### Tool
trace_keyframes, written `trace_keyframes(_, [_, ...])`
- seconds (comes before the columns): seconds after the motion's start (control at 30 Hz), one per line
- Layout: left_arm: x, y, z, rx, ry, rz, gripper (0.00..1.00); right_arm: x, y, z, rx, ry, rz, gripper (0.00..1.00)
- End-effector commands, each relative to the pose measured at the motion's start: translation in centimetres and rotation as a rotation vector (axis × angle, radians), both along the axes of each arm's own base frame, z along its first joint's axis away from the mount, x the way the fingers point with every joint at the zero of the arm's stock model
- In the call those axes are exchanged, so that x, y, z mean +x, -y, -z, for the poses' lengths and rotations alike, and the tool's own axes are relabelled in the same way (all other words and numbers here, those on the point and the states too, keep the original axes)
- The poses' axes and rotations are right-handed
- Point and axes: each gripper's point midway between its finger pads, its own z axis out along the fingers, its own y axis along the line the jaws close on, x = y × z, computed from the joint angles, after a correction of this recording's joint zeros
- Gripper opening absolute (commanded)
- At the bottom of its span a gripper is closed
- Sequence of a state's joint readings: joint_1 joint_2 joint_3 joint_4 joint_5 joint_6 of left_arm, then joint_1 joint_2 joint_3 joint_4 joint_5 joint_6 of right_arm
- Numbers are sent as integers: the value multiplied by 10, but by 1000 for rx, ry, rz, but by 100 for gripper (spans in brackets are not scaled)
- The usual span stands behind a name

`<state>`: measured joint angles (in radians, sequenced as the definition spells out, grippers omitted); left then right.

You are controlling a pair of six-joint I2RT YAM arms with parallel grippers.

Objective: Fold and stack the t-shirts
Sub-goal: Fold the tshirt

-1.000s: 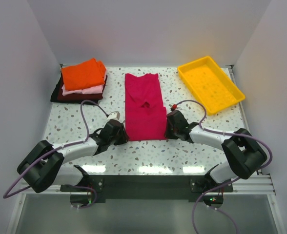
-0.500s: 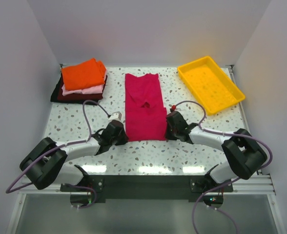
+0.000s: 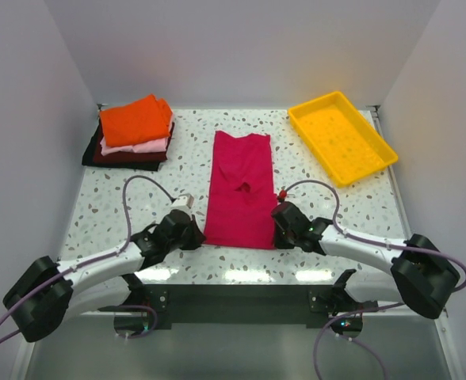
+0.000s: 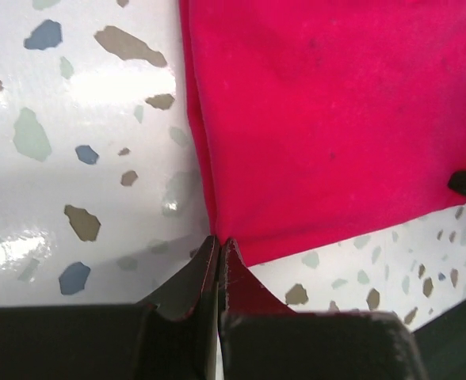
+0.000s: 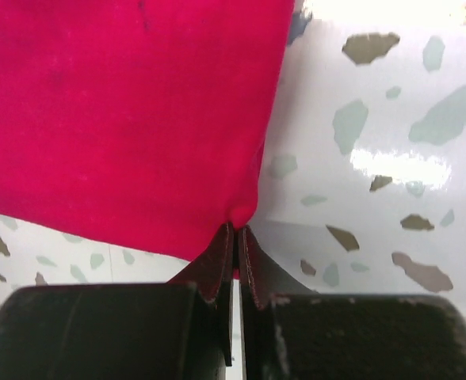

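At the far left of the table (image 3: 98,207) you see a stack of folded shirts: the orange t-shirt (image 3: 135,119) on top, the pale pink t-shirt (image 3: 143,146) under it, then the dark maroon t-shirt (image 3: 126,157), and a black t-shirt at the bottom. At the near side, your left gripper (image 3: 200,237) is closed and pinches the near left corner of the crimson-magenta t-shirt (image 3: 241,190). This shirt lies flat in the middle of the table, as a long strip running from near to far. Your right gripper (image 3: 277,237) is also closed, on the near right corner, and the cloth bunches a little at its fingers (image 5: 261,273). The yellow tray (image 3: 340,138) stands at the far right, well apart from the shirt.
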<state>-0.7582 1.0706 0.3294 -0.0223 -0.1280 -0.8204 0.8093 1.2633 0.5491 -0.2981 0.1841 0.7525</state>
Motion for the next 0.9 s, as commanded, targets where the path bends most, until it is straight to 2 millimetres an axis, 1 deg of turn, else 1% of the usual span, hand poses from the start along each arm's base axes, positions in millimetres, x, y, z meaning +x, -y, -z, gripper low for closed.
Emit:
trace_keyframes(0.0, [-16,-5,-1,12,6,53,0,-23,22,4,-59,-43,12,0])
trace_keyframes(0.03, [-18,-2,-7,-10,20,68,0,-27,23,3,-56,-55,2,0])
trace_keyframes(0.07, [-23,-1,-8,-13,16,84,0,-34,18,0,-37,-66,-34,0])
trace_keyframes(0.1, [-26,1,-10,-26,14,102,0,-37,17,-1,-37,-70,-45,0])
trace_keyframes(0.13, [-28,3,-14,-37,23,113,0,-47,18,-1,-58,-86,-74,0])
trace_keyframes(0.2, [-36,4,-14,-40,12,131,0,-51,16,-10,-59,-71,-86,0])
trace_keyframes(0.23, [-38,7,-19,-53,21,145,0,-59,17,-10,-78,-81,-104,0])
trace_keyframes(0.3, [-44,6,-20,-56,9,149,0,-62,15,-20,-61,-61,-96,0])
trace_keyframes(0.33, [-47,8,-25,-73,18,156,0,-68,17,-22,-69,-64,-109,0])
trace_keyframes(0.4, [-52,8,-28,-90,9,159,0,-70,16,-30,-54,-52,-97,0])
trace_keyframes(0.43, [-53,11,-36,-115,25,167,0,-74,17,-35,-46,-47,-104,0])
trace_keyframes(0.47, [-55,11,-38,-118,24,170,0,-74,15,-42,-30,-41,-102,0])
trace_keyframes(0.5, [-55,13,-44,-132,31,173,0,-77,15,-46,-26,-45,-106,0])
trace_keyframes(0.53, [-55,14,-51,-148,46,177,0,-78,10,-55,0,-33,-121,0])
trace_keyframes(0.57, [-56,15,-54,-154,48,183,0,-79,8,-60,12,-29,-127,0])
trace_keyframes(0.6, [-55,18,-64,-176,64,190,0,-80,9,-63,13,-31,-127,0])
trace_keyframes(0.63, [-55,21,-70,-188,74,197,0,-78,4,-74,35,-12,-133,0])
trace_keyframes(0.67, [-54,24,-77,-203,91,206,0,-77,3,-80,44,-1,-133,0])
trace_keyframes(0.7, [-52,29,-91,-228,113,215,0,-75,3,-85,47,11,-135,0])
trace_keyframes(0.77, [-47,33,-108,-244,151,222,0,-67,4,-100,54,64,-123,0])
trace_keyframes(0.8, [-43,36,-121,-256,177,223,0,-65,6,-105,45,79,-118,0])
trace_keyframes(0.83, [-39,37,-128,-255,198,221,0,-59,5,-115,50,110,-113,0])
trace_keyframes(0.87, [-36,40,-135,-261,219,222,0,-53,8,-119,31,139,-100,0])
